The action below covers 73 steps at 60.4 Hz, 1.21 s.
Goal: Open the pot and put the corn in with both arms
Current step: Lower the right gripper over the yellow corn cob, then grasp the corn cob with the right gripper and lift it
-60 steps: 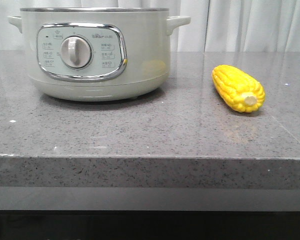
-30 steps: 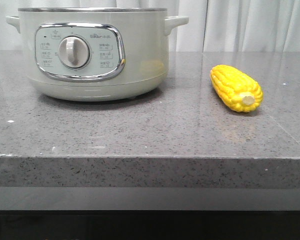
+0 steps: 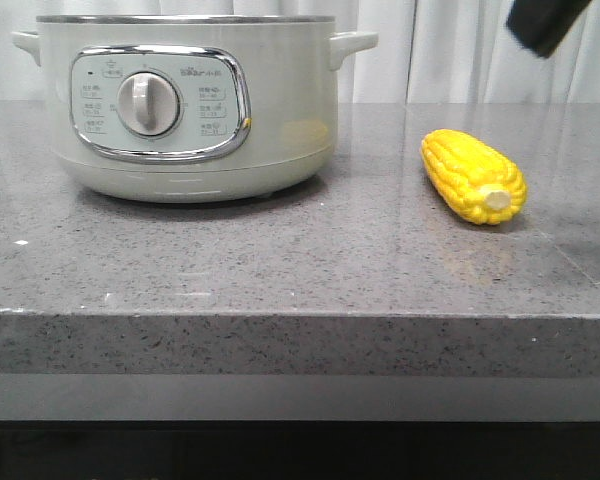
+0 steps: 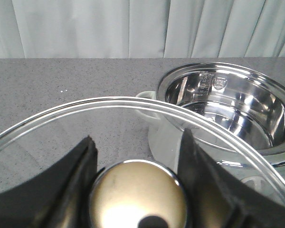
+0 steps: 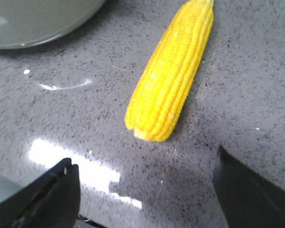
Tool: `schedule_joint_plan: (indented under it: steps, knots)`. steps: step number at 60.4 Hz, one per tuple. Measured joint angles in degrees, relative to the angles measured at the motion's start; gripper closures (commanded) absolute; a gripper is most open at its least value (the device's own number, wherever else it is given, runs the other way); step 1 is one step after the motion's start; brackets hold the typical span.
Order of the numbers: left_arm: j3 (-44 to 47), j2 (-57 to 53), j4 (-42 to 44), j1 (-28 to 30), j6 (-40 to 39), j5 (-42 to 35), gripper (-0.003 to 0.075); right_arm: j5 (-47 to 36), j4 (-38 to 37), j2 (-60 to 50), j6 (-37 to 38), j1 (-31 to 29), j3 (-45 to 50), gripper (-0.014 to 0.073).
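Note:
The pale grey-green pot [image 3: 190,110] stands at the left on the counter with no lid on it; its steel inside is bare in the left wrist view [image 4: 228,109]. My left gripper [image 4: 137,138] is shut on the round metal knob [image 4: 137,194] of the glass lid [image 4: 47,137] and holds the lid beside the pot. The yellow corn [image 3: 473,176] lies on the counter to the right. My right gripper [image 5: 145,175] is open and empty, hovering just short of the corn's [image 5: 173,80] stub end. A dark part of the right arm [image 3: 545,22] shows at the top right.
The grey speckled stone counter [image 3: 280,260] has its front edge close to the camera. White curtains [image 3: 480,50] hang behind. The pot's wall [image 5: 33,19] lies a short way from the corn in the right wrist view.
A dark part of my right arm has come into the top right of the front view. The pot and the corn lie where they were.

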Motion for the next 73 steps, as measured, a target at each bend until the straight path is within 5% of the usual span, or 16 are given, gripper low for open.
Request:
schedule_joint_plan:
  steps: [21, 64, 73]
  knots:
    - [0.0, 0.0, 0.0, 0.0, 0.0, 0.0, 0.0479, 3.0, -1.8, 16.3, 8.9, 0.0, -10.7, 0.0076]
    - [0.0, 0.0, 0.0, 0.0, 0.0, 0.0, 0.0479, 3.4, -2.6, 29.4, 9.7, -1.1, -14.1, 0.0079]
    - [0.0, 0.0, 0.0, 0.0, 0.0, 0.0, 0.0479, 3.5, -2.6, 29.9, 9.8, -1.1, -14.1, 0.0232]
